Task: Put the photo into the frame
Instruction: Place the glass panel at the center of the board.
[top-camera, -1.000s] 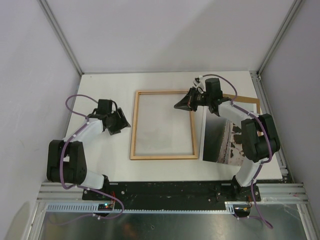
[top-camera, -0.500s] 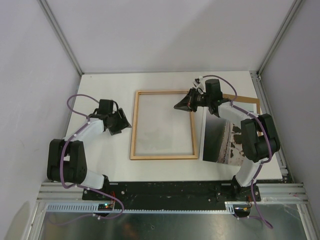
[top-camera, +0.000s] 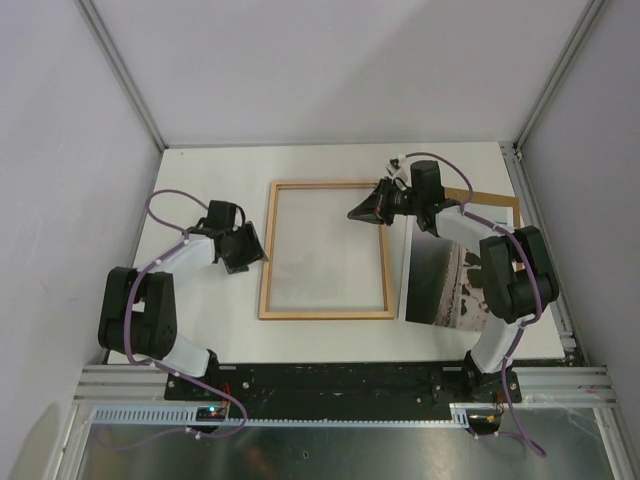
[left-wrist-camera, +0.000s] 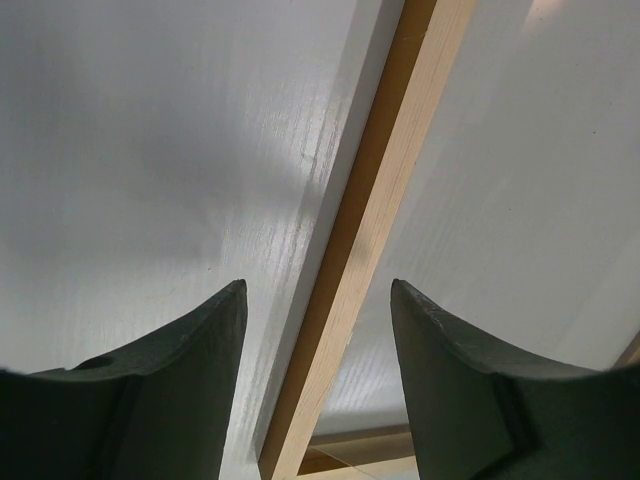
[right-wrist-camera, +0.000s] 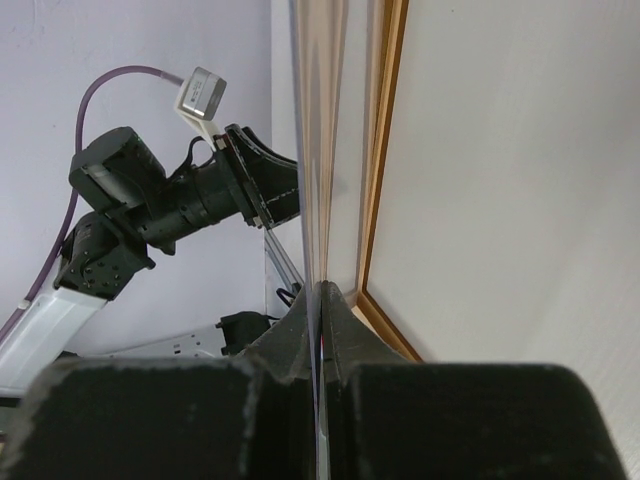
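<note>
My right gripper is pinched tight on a thin sheet. Its wrist camera sees the sheet only edge-on, as a glossy sliver running straight out from the closed fingertips just above a rail of the frame. It may be a clear pane belonging to that frame, but from this angle I cannot say for certain. My left gripper hangs with its jaws spread and empty, straddling the frame's left rail from above.

The frame lies flat in the middle of the table, light wood upward, its long sides running from the near edge to the far edge. The photo lies to its right, partly over the brown backing board, dark water side toward the frame. Its left edge is just beside the frame's right rail and parallel to it. The two long axes agree, so I judge that no turning is needed, only a shift leftward over that one rail into the opening.

My right fingertips point left, over the frame's far right corner, so the photo sits behind them, under my own right forearm. The right arm is clearly the nearer one, since the left has the whole frame between it and the print. To take the photo, I judge my right gripper must release what it holds and draw back toward the print's left edge
</note>
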